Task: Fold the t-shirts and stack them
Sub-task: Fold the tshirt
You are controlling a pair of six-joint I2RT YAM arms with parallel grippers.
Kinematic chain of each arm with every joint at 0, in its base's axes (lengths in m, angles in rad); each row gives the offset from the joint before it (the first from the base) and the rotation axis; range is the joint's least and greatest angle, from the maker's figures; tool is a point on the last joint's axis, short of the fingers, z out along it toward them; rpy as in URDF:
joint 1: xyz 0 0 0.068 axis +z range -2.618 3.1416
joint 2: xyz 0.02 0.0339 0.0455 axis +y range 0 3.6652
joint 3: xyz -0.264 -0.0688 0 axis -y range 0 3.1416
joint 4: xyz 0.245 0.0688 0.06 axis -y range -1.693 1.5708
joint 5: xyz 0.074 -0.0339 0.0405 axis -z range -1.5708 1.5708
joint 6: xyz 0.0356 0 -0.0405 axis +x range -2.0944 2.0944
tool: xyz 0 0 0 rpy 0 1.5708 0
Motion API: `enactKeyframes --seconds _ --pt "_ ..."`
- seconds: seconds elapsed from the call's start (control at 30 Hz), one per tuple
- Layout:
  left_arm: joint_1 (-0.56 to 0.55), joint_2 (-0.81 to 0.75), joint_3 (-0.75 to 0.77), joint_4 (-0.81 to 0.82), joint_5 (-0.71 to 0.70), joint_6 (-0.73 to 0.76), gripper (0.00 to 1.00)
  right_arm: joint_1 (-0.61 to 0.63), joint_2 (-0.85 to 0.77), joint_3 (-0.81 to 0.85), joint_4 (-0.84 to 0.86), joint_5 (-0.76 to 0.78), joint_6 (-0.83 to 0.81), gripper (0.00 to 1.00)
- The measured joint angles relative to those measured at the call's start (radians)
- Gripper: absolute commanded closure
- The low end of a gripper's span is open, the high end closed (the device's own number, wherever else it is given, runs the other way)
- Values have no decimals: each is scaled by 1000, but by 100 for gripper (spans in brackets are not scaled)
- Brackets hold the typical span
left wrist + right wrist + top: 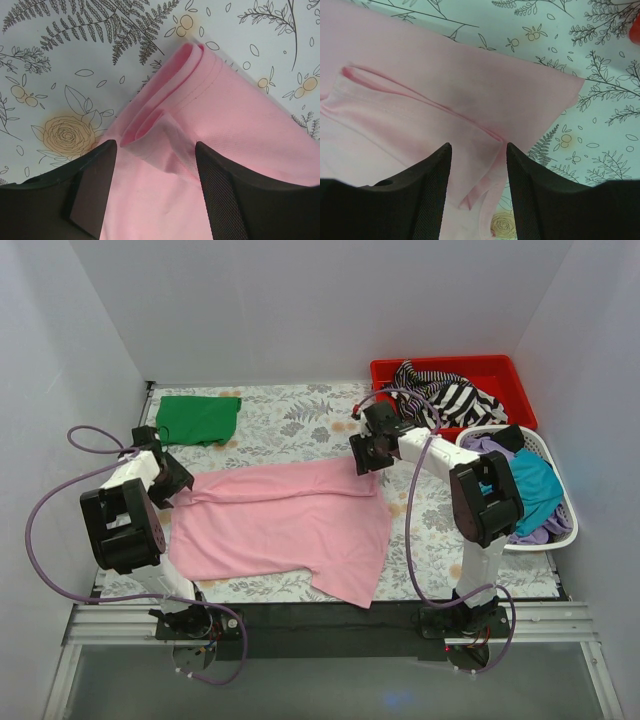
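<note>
White walls [300, 310] | leaf-print table cover [300, 420] | pink t-shirt [280, 525] spread | left fingers [92, 195], right fingers [430, 200] apart, holding nothing

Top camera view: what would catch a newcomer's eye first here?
The big pink t-shirt sprawled in the middle grabs you first, with the left gripper and right gripper open at its far corners. Next come a folded green t-shirt at far left and a striped t-shirt in the red bin at far right.
</note>
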State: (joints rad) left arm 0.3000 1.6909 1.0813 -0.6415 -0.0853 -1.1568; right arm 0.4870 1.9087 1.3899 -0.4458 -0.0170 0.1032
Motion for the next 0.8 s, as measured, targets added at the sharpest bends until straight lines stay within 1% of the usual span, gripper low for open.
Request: enactKeyframes --seconds 0.13,0.2,0.23,0.27,0.3,0.37,0.43,0.57,0.8 --pt "0 -9 0 5 13 -3 37 -14 31 0 0 -9 5 50" --pt "0 -26 0 7 20 -5 37 -21 35 0 0 -11 6 60" --pt "0 -36 1 11 24 -5 37 -23 35 0 0 -14 7 68" --pt "0 -45 3 14 27 -7 37 -24 35 0 1 -17 8 79" --pt "0 -51 10 13 33 -8 37 -27 35 0 2 -21 8 82" --pt "0 -53 28 17 42 -8 37 -29 35 0 3 -31 16 85" --pt "0 -53 40 23 47 -8 37 -29 35 0 8 -44 18 86" --pt "0 -53 44 23 52 -8 37 -29 35 -1 12 -69 16 99" --pt "0 -53 44 24 70 -8 37 -29 19 -45 39 -124 16 99"
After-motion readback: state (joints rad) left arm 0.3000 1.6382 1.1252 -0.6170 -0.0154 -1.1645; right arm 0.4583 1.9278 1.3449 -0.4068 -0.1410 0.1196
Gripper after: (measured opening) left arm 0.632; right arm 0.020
